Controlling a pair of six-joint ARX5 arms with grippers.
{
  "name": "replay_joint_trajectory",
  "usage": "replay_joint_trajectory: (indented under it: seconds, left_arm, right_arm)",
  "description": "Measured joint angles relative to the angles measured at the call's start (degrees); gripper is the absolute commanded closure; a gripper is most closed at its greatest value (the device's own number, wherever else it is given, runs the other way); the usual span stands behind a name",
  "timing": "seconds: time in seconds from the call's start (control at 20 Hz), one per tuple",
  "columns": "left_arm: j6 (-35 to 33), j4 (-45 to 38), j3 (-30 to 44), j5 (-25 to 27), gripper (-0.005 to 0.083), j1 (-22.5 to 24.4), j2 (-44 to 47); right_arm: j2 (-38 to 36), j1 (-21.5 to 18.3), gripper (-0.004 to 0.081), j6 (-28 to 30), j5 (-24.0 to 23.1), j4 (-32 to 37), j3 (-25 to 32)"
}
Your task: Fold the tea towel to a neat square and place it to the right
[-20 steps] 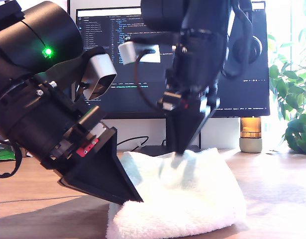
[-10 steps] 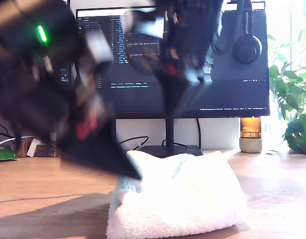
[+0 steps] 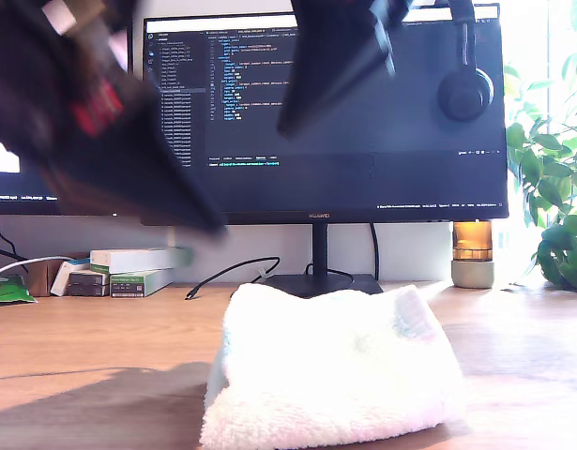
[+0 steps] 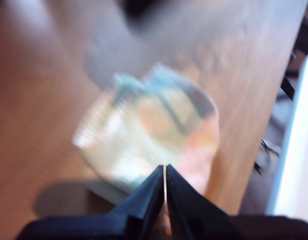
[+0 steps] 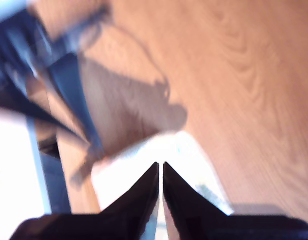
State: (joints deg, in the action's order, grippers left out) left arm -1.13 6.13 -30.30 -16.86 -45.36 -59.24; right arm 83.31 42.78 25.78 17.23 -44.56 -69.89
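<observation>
Exterior view: folded tea towel (image 3: 330, 370) on table (image 3: 72, 352).

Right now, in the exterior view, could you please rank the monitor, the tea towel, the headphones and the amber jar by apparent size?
1. Monitor, largest by far.
2. Tea towel, though nearness to the camera enlarges it.
3. Headphones.
4. Amber jar; it looks much like the headphones, so their order is unsure.

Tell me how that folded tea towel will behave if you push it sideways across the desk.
The tea towel looks soft and floppy: its folded bundle sags with rounded edges, so a push would probably crumple it or loosen the fold rather than slide it whole. The fluffy pile suggests it is light, and likely to drag on the wooden desk. It will not roll or break.
</observation>
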Motion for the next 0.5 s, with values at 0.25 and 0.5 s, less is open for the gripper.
replay_joint_trajectory:
  seconds: [0.25, 0.5]
  left_arm:
    - [-0.2, -0.7, 1.5, 1.6, 0.0793, 0.5, 9.8]
    - [0.4, -0.9, 9.9, 1.8, 0.0793, 0.4, 18.4]
  right_arm:
    - [-5.0, -0.1, 0.0781, 2.7, 1.5, 10.7, 11.3]
    - [-4.8, -0.9, 0.0781, 11.5, 5.0, 15.8, 19.3]
